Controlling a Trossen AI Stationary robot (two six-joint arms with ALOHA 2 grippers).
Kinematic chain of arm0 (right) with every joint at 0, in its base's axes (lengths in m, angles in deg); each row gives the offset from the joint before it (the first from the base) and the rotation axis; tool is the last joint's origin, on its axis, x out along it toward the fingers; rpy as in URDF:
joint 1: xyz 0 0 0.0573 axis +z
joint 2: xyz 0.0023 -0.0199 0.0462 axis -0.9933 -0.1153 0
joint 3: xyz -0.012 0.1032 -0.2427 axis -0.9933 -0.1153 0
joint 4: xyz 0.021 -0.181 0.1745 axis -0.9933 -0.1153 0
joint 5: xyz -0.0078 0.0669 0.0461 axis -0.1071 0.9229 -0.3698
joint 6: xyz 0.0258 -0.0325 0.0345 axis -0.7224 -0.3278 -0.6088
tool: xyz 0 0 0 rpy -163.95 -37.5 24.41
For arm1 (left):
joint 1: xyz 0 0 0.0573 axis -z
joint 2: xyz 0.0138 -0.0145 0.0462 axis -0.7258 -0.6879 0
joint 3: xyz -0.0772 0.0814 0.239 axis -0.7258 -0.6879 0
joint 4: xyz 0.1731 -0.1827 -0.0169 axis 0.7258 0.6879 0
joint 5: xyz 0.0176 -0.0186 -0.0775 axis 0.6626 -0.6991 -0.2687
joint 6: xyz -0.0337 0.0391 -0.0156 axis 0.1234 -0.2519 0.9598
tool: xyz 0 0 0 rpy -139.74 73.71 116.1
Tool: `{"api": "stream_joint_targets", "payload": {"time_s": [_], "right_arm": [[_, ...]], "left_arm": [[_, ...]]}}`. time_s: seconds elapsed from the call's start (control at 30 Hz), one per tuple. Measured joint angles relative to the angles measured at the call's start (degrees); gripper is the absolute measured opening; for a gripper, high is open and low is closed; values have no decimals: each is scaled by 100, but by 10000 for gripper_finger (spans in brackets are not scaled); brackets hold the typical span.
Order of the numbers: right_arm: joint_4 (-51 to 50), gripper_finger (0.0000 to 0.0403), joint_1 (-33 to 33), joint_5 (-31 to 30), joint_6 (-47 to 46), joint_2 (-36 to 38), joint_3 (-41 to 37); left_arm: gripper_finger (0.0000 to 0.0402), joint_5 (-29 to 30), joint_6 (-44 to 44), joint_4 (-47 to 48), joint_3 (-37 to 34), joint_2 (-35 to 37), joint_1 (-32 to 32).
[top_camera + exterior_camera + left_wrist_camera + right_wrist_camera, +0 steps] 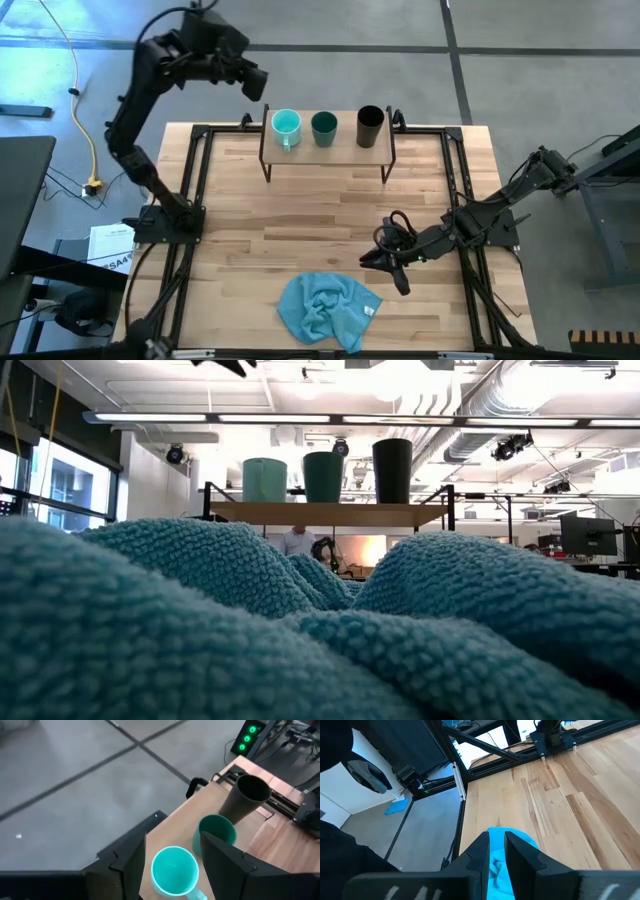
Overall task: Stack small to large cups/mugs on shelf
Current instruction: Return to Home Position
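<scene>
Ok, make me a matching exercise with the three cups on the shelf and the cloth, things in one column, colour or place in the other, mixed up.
Things:
1. mug
2. middle cup
3. tall cup
4. cloth

Descriptions:
A. black, at the shelf's right end
B. crumpled on the table's near edge
C. light turquoise, with a handle
D. dark teal, between the other two

Pairs: 1-C, 2-D, 3-A, 4-B

Blue cloth (327,309) — crumpled — on the tabletop (300,220), near its front edge.
</scene>
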Motion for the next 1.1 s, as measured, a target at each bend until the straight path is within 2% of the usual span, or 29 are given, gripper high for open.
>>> {"api": "stream_joint_targets", "payload": {"time_s": [0.2,0.43,0.53,0.77,1.0,1.1], "right_arm": [[8,50,-81,-224,217,0,2],[101,50,-352,-849,382,118,0],[102,50,-478,-887,878,321,1],[171,50,-728,-1228,2731,1261,2],[171,50,-867,-1639,3820,2313,0],[171,50,-932,-1641,4021,2714,0]], "left_arm": [[175,-41,-274,-39,-3,349,0],[175,-653,-587,-54,-6,687,0],[175,-918,-791,-88,-6,840,0],[175,-1777,-1126,-157,-6,1162,2],[175,-1796,-1101,-83,-8,1415,2],[175,-1530,-862,-75,-8,1515,2]]}}
